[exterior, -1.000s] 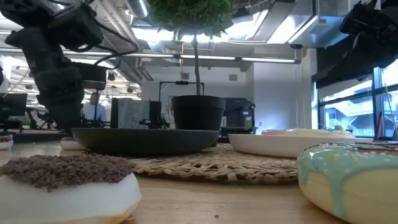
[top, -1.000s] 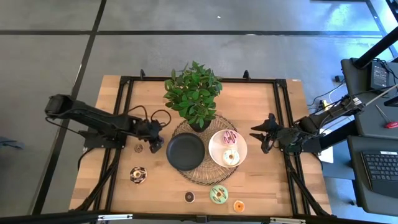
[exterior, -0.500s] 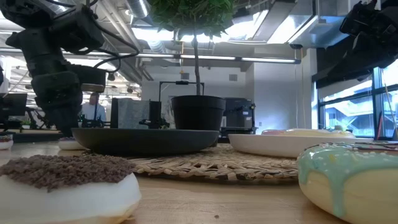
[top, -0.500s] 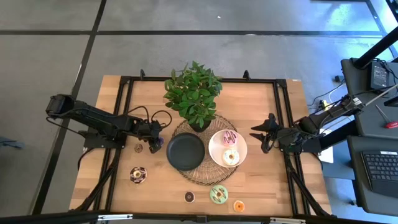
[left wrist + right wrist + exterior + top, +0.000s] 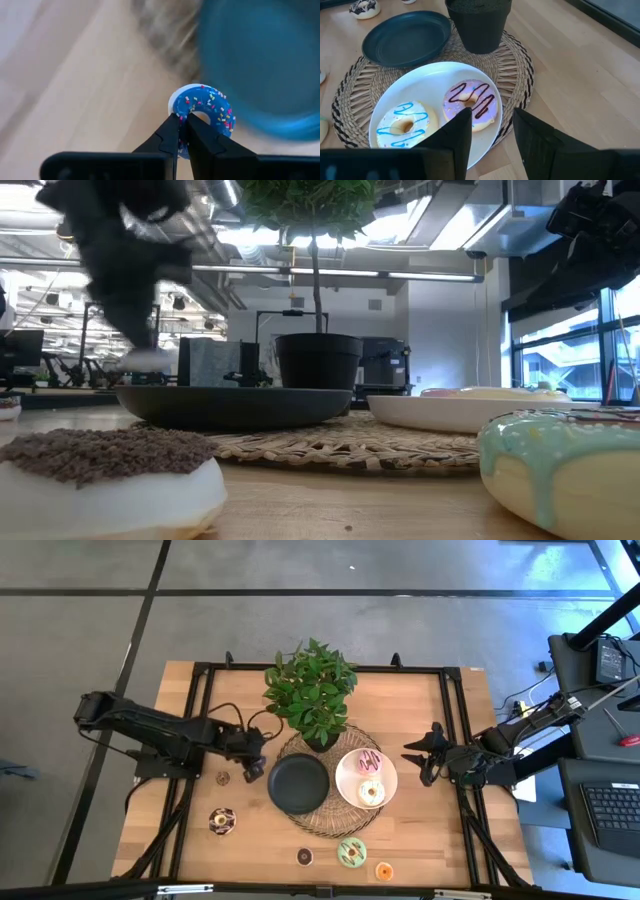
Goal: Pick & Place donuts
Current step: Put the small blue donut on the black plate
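My left gripper (image 5: 184, 119) is shut on a blue-iced sprinkled donut (image 5: 207, 112) and holds it above the table, just left of the black plate (image 5: 298, 784); in the low view it is a blur (image 5: 135, 300) with the donut (image 5: 150, 361) under it. Right of the white plate (image 5: 345, 792), my right gripper (image 5: 425, 765) waits open. That plate (image 5: 395, 95) carries a pink-iced donut (image 5: 470, 102) and a cream one (image 5: 404, 124). Loose donuts lie on the table: two brown (image 5: 221, 821) (image 5: 305, 856), a green (image 5: 351, 853) and an orange (image 5: 384, 871). My left gripper pinches the donut's ring at its near side (image 5: 183, 142) between its two fingers. One finger (image 5: 197, 131) reaches to the hole and the other (image 5: 171, 131) lies on the outer edge. The donut is lifted clear of the table.
Both plates sit on a round woven mat (image 5: 330, 822). A potted plant (image 5: 312, 690) stands on the mat's far part. Another small donut (image 5: 222, 778) lies on the table beside my left gripper. Black frame rails (image 5: 190, 740) run along the table's sides.
My left gripper has taken hold of the sprinkled donut, which lay on the table, and has risen with it, moving a little toward the black plate. The donut now hangs clear of the table.
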